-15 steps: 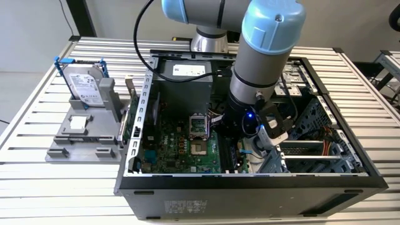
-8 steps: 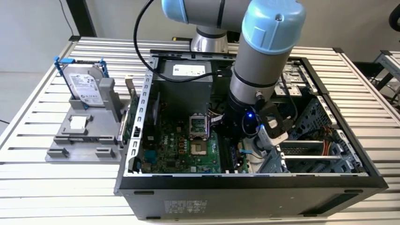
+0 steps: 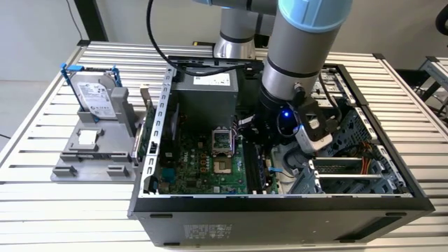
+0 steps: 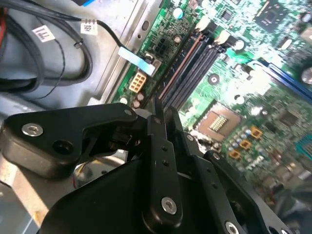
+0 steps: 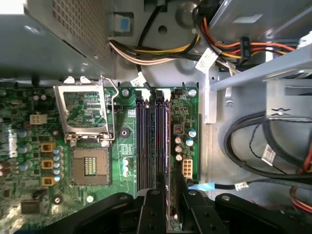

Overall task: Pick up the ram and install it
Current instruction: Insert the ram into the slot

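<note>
Pincer: in both wrist views the black pincer (image 5: 168, 192) (image 4: 158, 127) sits closest to the lens, its fingers (image 5: 151, 209) drawn narrow and clamped on a thin stick.
Ram: the ram (image 5: 168, 204) (image 4: 157, 108) is seen edge-on between the fingers, a dark sliver standing upright in the grip, just above the board and lined up with the long slots.
Memory slots: four long black slots (image 5: 152, 136) (image 4: 190, 73) run side by side away from the pincer. The held stick lies over the slot nearest the board's edge, but contact with it cannot be told.
White connector: a small white plug socket (image 5: 186, 167) (image 4: 137, 82) sits just beside the slots, on the board's edge.
Processor socket: the square socket (image 5: 89, 165) (image 4: 219, 122) lies near the slots on the green motherboard (image 5: 29, 161).
Cables: yellow, orange and black leads (image 5: 156, 51) bunch beyond the far ends of the slots.
Arm: in the exterior view the grey arm (image 3: 301, 63) reaches down into the open computer case (image 3: 280, 207).
Desk: the case lies on a slatted metal desk (image 3: 56, 210).
Holder: a grey holder (image 3: 91, 152) stands beside the case on the exterior view's left, with a silver hard drive (image 3: 94, 97) upright in it.
</note>
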Robot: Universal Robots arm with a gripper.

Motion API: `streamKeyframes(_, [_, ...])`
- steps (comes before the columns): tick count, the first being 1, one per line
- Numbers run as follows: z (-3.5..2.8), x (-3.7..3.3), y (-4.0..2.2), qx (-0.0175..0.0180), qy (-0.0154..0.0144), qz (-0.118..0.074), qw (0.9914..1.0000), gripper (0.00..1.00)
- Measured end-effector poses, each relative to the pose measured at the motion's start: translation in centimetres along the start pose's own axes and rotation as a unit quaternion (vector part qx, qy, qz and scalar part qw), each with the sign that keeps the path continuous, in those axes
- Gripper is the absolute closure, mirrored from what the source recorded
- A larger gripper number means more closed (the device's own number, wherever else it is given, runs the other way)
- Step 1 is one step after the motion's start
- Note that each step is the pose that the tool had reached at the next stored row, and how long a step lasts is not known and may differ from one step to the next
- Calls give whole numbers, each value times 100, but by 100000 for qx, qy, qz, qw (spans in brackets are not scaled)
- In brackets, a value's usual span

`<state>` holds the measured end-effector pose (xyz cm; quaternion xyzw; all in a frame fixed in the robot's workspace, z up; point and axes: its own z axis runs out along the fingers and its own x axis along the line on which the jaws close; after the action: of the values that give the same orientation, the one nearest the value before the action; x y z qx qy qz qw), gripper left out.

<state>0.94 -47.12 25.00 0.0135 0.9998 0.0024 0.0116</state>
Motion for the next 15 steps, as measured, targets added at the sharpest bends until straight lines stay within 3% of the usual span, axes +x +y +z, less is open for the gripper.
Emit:
streamKeyframes(4, [-11,-1,0,71,0,-2,100000,0])
streamKeyframes(5, [-11,-1,0,93,0,-4,100000,100])
streamKeyframes(15, [-11,0,0,324,-6,-5,99999,100])
